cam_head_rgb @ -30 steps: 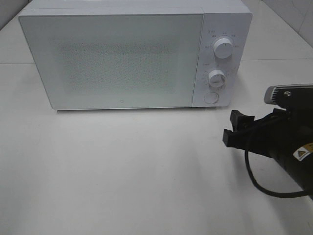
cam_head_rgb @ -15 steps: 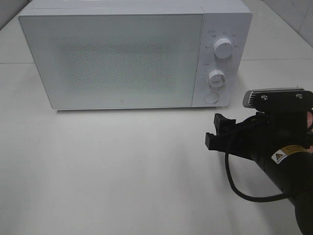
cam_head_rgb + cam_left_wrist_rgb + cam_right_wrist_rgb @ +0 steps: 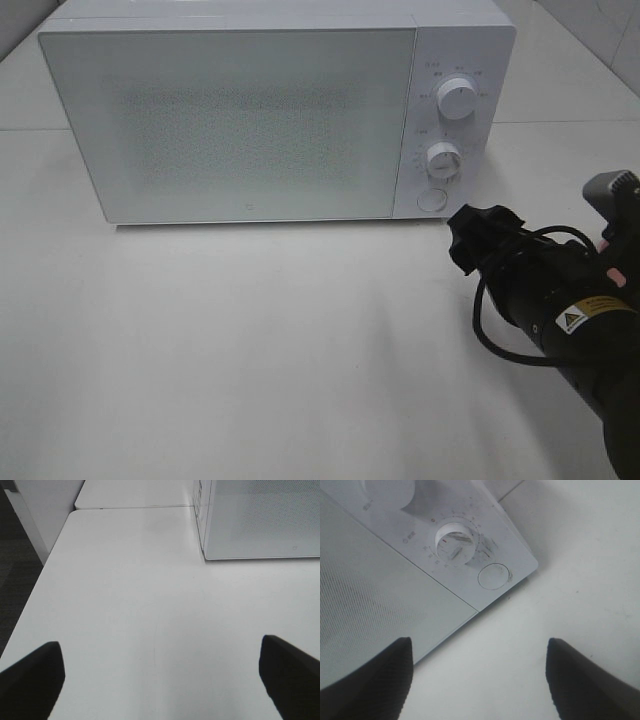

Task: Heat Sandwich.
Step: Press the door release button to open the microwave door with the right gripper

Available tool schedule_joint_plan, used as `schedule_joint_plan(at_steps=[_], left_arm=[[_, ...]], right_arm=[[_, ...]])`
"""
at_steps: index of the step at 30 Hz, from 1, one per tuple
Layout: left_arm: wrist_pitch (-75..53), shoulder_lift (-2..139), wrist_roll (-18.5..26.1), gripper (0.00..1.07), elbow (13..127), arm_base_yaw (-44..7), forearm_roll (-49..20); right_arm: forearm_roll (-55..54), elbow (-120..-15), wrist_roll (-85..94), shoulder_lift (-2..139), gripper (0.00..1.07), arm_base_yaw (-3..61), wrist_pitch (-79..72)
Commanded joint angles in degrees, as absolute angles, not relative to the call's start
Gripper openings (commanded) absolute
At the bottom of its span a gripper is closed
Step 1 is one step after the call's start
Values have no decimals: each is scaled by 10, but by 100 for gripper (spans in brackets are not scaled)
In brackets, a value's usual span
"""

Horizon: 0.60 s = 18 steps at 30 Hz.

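**Lining Up on the Door Button**

The microwave (image 3: 250, 110) stood shut on the counter (image 3: 250, 340), its frosted door (image 3: 230, 120) hiding whatever was inside. The sandwich appeared in none of the views, so it could not be told whether it was behind that door or somewhere out of frame.

The right pincer (image 3: 465, 240) hovered low, just beside the front right corner of the microwave. Its fingers were spread wide and held nothing. It pointed toward the round button (image 3: 431, 199) under the lower dial (image 3: 444, 160). The step in hand looked like pressing that button to release the door.

To do it well, one fingertip, not the gap between the two, needed to meet the middle of the button. As the wrist view showed it, the button sat between the spread fingers, so a straight push risked straddling it. Narrowing the fingers or shifting sideways would have helped. The push should have been square and short, clear of the dial just above the button, so as not to shove the microwave back.

The left pincer (image 3: 160, 672) hung fully open and empty over bare counter, off the door's left end.
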<state>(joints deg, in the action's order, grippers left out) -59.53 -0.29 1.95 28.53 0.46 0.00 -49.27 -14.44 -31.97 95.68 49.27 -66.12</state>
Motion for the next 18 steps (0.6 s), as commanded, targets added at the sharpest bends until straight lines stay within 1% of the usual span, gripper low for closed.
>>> schedule_joint_plan(at_steps=[1,2,3,6,9,11,12,14,15,17,18], left_arm=[[-593,-2,20,106,284,5,-3],[-593,-2,20,106,284,5,-3],[-593,-2,20,106,284,5,-3],[-593,-2,20,106,284,5,-3],[-593,-2,20,106,284,5,-3],[-593,-2,20,106,284,5,-3],[-593,-2,20,106,284,5,-3],[-593,-2,20,106,284,5,-3],[-593,-2,20,106,284,5,-3],[-593,-2,20,106,284,5,-3],[-593,-2,20,106,284,5,-3]], right_arm=[[-490,-150,-482,957,70,495,-668],[-490,-150,-520,957,69,495,-668],[-490,-150,-520,957,69,495,-668],[-488,-150,-650,957,67,495,-668],[-488,-150,-701,957,65,495,-666],[-488,-150,-756,957,60,495,-666],[-488,-150,-756,957,60,495,-666],[-488,-150,-766,957,53,495,-666],[-488,-150,-767,957,44,495,-666],[-488,-150,-767,957,31,495,-666],[-488,-150,-767,957,31,495,-666]])
